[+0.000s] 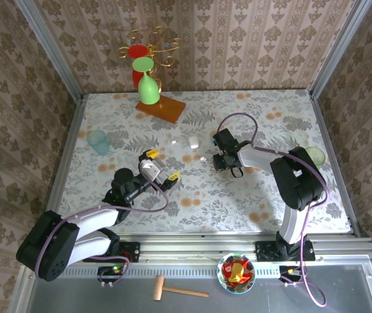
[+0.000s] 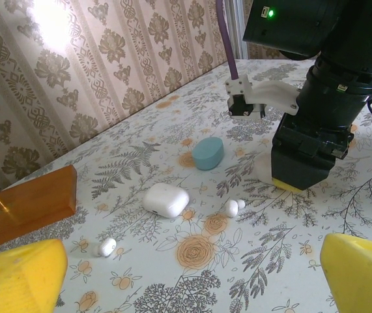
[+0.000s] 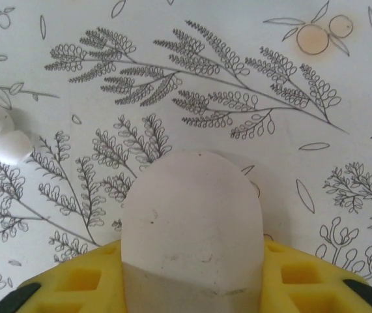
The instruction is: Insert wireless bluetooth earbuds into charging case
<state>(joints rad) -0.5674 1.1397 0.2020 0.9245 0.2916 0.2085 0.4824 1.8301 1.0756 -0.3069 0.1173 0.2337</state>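
Two white earbuds lie loose on the floral tablecloth point(image 2: 172, 274), none in a case: one just right of the closed white charging case point(image 2: 166, 199), and a single one point(image 2: 107, 246) to its left, near the wooden stand base point(image 2: 29, 202). A teal case point(image 2: 208, 152) sits closed beyond the white one. The right gripper point(image 1: 228, 162) points down at the table, and its yellow fingers point(image 3: 75, 283) are pressed against both sides of a pale rounded case point(image 3: 192, 222), gripping it, with one earbud off to one side. The left gripper point(image 1: 162, 165) hovers with its jaws spread wide and nothing between its yellow pads point(image 2: 16, 274).
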